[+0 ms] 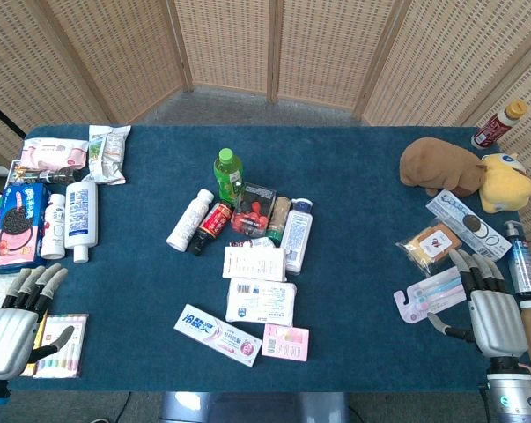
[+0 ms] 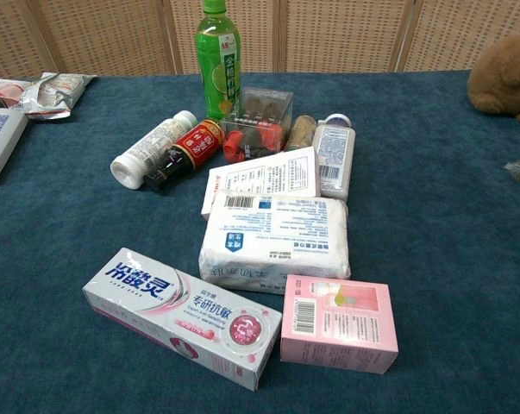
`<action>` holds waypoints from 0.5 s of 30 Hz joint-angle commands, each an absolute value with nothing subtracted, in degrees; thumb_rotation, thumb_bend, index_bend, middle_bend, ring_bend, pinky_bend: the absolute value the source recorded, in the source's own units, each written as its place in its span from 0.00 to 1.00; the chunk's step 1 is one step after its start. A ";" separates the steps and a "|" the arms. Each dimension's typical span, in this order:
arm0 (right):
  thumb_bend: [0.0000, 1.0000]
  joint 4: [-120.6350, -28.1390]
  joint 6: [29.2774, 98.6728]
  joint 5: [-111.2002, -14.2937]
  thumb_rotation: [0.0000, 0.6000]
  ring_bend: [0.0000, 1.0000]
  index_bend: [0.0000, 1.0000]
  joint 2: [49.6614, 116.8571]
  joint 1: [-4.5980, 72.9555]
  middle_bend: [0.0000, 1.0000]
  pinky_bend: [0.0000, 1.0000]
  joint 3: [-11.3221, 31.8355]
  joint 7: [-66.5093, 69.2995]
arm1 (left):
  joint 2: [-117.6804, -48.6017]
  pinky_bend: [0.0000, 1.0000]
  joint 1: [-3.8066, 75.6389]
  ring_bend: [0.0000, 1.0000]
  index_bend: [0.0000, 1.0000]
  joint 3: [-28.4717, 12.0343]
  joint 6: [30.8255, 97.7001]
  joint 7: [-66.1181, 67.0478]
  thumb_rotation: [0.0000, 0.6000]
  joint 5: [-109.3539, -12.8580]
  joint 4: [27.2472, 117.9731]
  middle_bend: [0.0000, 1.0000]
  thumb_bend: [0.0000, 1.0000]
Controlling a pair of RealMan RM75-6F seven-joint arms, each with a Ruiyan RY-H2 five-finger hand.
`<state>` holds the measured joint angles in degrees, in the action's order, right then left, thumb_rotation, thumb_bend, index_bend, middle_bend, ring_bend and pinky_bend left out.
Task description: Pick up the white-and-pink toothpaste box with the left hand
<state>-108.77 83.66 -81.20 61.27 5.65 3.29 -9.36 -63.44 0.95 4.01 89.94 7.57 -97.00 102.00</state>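
The white-and-pink toothpaste box [image 1: 217,335] lies flat near the table's front edge, angled down to the right; the chest view shows the toothpaste box [image 2: 182,316] close up, with blue lettering. My left hand [image 1: 17,321] rests at the front left corner, fingers spread and holding nothing, well left of the box. My right hand [image 1: 490,304] sits at the front right, fingers apart and empty. Neither hand appears in the chest view.
A pink box [image 1: 285,343] lies just right of the toothpaste, a white pack [image 1: 261,301] and a white carton [image 1: 254,263] behind it. Bottles [image 1: 228,173] cluster mid-table. Markers [image 1: 61,345] lie beside my left hand. Snacks [image 1: 20,220] sit left, plush toys [image 1: 463,172] right.
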 commanded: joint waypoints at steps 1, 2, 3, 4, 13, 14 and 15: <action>0.20 -108.93 83.46 -81.18 0.87 0.00 0.00 61.44 5.85 0.00 0.00 3.54 -9.46 | -63.48 0.00 0.96 0.00 0.00 4.12 89.62 7.50 1.00 -96.92 101.84 0.00 0.31; 0.20 -109.00 83.36 -81.18 0.87 0.00 0.00 61.47 5.92 0.00 0.00 3.60 -9.45 | -63.51 0.00 0.99 0.00 0.00 4.15 89.41 7.40 1.00 -96.80 101.77 0.00 0.31; 0.20 -109.04 83.29 -81.24 0.87 0.00 0.00 61.46 5.97 0.00 0.00 3.65 -9.49 | -63.54 0.00 1.04 0.00 0.00 4.17 89.20 7.28 1.00 -96.72 101.69 0.00 0.31; 0.20 -109.05 83.28 -81.37 0.87 0.00 0.00 61.47 6.01 0.00 0.00 3.69 -9.56 | -63.58 0.00 1.14 0.00 0.00 4.18 88.96 7.14 1.00 -96.68 101.56 0.00 0.31; 0.20 -109.28 84.43 -82.15 0.87 0.00 0.00 60.87 4.88 0.00 0.00 3.26 -8.73 | -62.35 0.00 4.15 0.00 0.00 4.95 82.85 8.10 1.00 -97.18 102.69 0.00 0.31; 0.20 -109.35 84.65 -82.16 0.87 0.00 0.00 60.67 4.69 0.00 0.00 3.23 -8.66 | -62.18 0.00 4.60 0.00 0.00 5.06 82.05 8.09 1.00 -97.29 103.01 0.00 0.31; 0.20 -109.42 84.85 -82.13 0.87 0.00 0.00 60.49 4.52 0.00 0.00 3.24 -8.65 | -62.07 0.00 5.01 0.00 0.00 5.15 81.36 8.11 1.00 -97.47 103.25 0.00 0.31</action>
